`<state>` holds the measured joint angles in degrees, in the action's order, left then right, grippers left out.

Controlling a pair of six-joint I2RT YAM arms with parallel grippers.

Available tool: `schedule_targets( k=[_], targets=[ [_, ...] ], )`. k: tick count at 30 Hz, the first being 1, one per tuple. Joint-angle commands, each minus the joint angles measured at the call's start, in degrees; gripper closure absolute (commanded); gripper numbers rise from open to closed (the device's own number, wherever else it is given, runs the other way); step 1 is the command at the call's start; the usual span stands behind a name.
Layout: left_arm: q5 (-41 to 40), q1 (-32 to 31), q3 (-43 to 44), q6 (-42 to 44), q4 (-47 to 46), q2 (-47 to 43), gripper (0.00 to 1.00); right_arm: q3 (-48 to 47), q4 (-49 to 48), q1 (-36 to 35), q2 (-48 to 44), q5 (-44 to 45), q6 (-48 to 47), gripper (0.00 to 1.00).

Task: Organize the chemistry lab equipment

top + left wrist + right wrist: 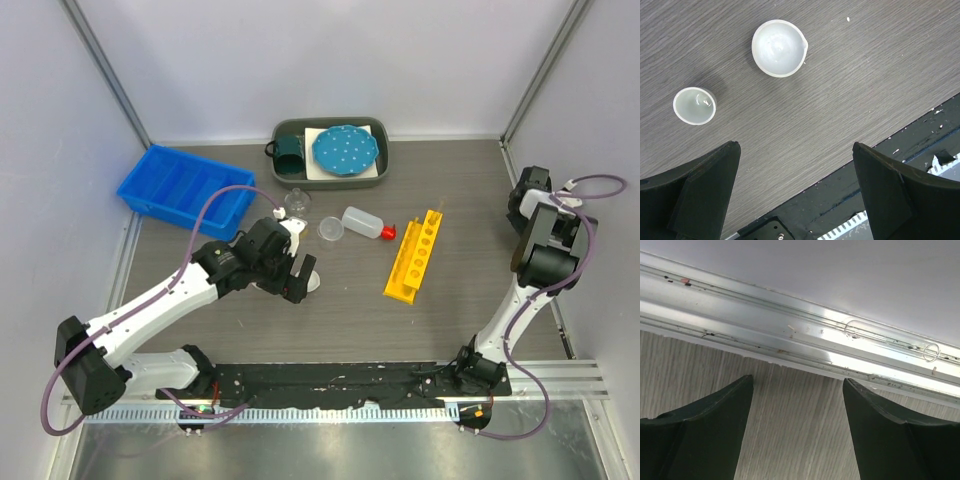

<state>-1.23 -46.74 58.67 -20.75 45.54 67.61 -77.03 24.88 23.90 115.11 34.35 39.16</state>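
On the table [460, 200], the rack [415, 255] lies right of centre, the bottle [362, 222] just beside it. Left gripper [795, 155] hangs wide apart, empty, above two dishes [779, 48]. Right gripper [797, 390] is apart too, empty, by the rail [790, 330].

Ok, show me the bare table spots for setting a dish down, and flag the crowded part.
Widest bare patch: between the yellow rack and the right arm. Another: the strip from rack and left gripper toward the black base rail. Crowded: between the gray tray and the left gripper, where flask, clear cup and squeeze bottle cluster.
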Motion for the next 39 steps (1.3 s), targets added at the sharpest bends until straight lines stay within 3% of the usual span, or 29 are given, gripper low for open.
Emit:
schedule_targets(
  k=[1, 11, 24, 33, 39],
  targets=[
    [0.36, 0.16, -0.23, 0.1, -1.59, -0.73, 0.0, 0.13, 2.01, -1.14, -1.82, -0.95, -0.66, 0.22],
    [-2.45, 0.16, 1.0, -0.43, -0.89, 0.5, 0.0, 0.22, 0.61, -7.11, -7.88, 1.42, -1.8, 0.22],
    [-6.23, 0.16, 7.59, -2.53, 1.57, 3.4, 0.0, 6.98, -4.84, -14.49, -24.22, 2.57, -7.86, 0.21],
    [-7.81, 0.16, 9.79, -5.79, 0.69, 0.68, 0.0, 5.93, -1.51, -19.06, -35.21, -6.12, -17.17, 0.18],
    [-10.63, 0.25, 9.97, -9.56, 0.25, -2.22, 0.0, -0.91, 7.6, -21.61, -36.01, -2.45, -20.96, 0.17]
  ],
)
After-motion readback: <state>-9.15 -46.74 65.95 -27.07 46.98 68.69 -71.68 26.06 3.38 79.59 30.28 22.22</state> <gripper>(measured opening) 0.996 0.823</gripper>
